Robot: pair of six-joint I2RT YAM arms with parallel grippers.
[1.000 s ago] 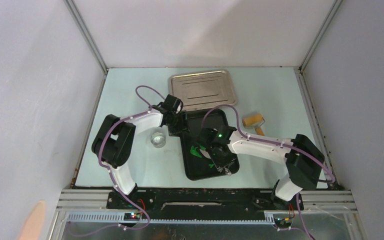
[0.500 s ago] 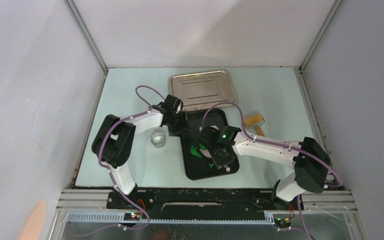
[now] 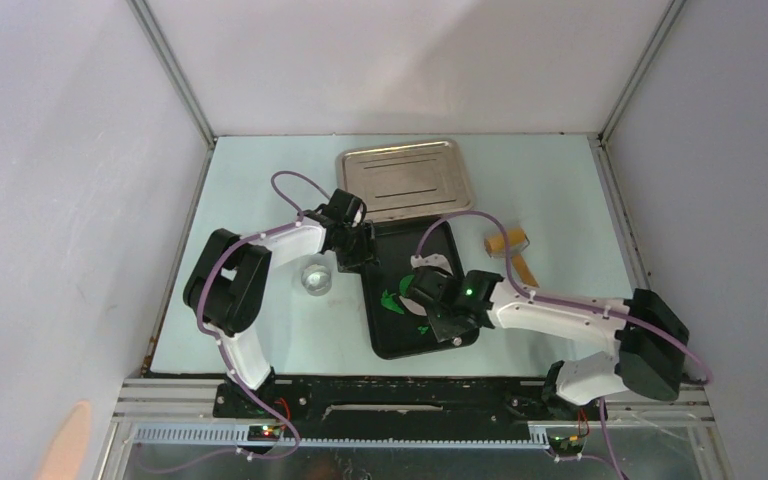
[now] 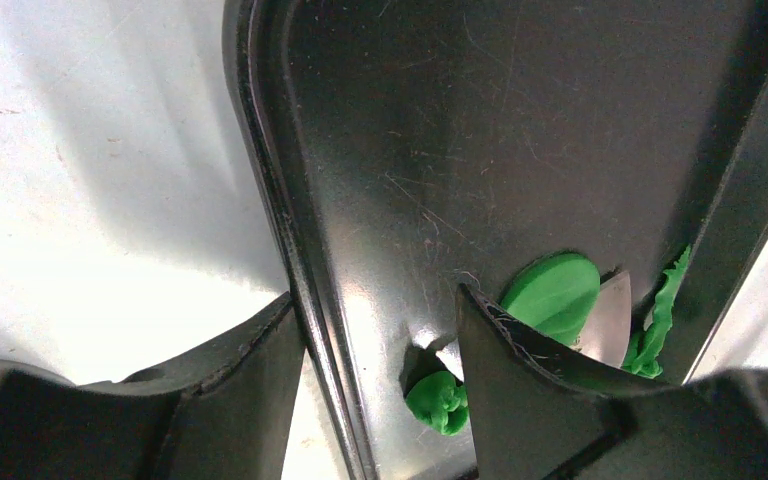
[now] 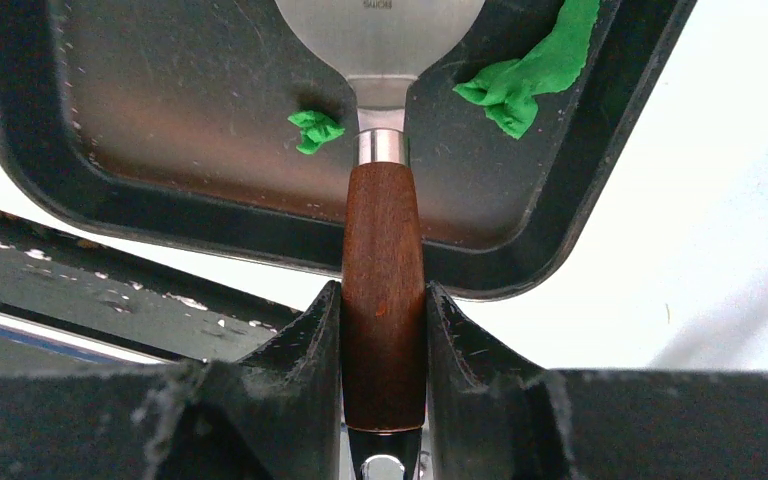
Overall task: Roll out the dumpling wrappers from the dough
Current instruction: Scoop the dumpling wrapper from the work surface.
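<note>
The right gripper (image 5: 383, 305) is clamped on the brown wooden handle of a spatula (image 5: 383, 230). It holds the handle low and nearly flat, so the steel blade (image 5: 380, 30) lies along the floor of the black tray (image 5: 20, 130), probably to slide under the dough. A small lump of dough (image 5: 315, 130) lies just beside the blade's neck, and a longer green scrap (image 5: 535, 70) lies by the tray wall. One round dumpling wrapper (image 4: 552, 295) rests at the blade's edge. The left gripper (image 4: 375, 300) stands partly open astride the tray's rim, seemingly to brace it rather than pinch it. A clear cup stands left of the black tray, and farther back on the table (image 3: 260, 330) are a wooden roller (image 3: 507, 243) and a silver tray (image 3: 405, 180). The blade bears a small stamp, cut off and unreadable.
</note>
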